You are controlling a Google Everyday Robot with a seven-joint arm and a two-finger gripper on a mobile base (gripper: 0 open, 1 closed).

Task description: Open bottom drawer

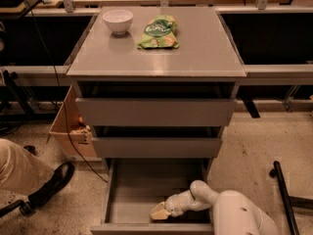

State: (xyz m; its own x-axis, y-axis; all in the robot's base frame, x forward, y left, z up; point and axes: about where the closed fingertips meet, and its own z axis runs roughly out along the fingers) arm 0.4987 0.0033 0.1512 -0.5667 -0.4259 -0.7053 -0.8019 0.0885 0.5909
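Grey bottom drawer (pixel 137 192): lowest of three, pulled out at cabinet foot, shallow tray exposed. Your gripper (pixel 160 212): cream tip inside tray, just behind front panel, about midway across; open or closed, and any hold, cannot tell. White arm (pixel 234 214): enters from lower right. Middle drawer (pixel 156 147), top drawer (pixel 156 112): stacked above. Cabinet top (pixel 205 53): white bowl (pixel 118 21), green snack bag (pixel 158 32) toward rear.

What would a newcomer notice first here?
The bottom drawer stands pulled out, with the gripper inside it near its front wall. On the cabinet top sit a white bowl and a green bag.
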